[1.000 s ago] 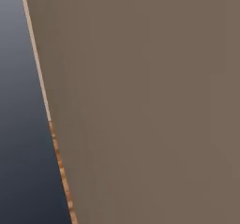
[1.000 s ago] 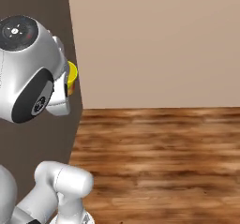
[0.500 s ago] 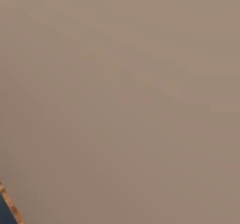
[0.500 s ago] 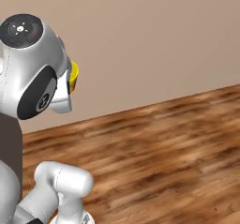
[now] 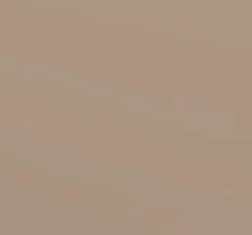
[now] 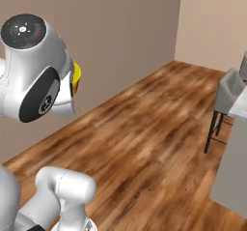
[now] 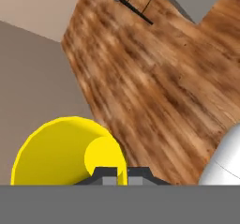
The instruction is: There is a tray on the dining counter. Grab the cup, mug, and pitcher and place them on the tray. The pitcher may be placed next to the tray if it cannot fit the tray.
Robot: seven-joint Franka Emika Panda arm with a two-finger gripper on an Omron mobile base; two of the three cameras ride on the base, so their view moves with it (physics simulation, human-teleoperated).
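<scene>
1. Tool pinched shut on the yellow cup's rim wall at 3 o'clock of its mouth.
2. Cup rides aloft above the wood floor, beside the arm.
3. Likely light, rigid, smooth; a rim pinch may let it swing.

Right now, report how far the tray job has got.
Done: nothing here shows an item on a tray. In hand: the gripper is shut on the rim of the yellow cup, carried above the wood floor. Left: set the cup down, then fetch the mug and pitcher.
</scene>
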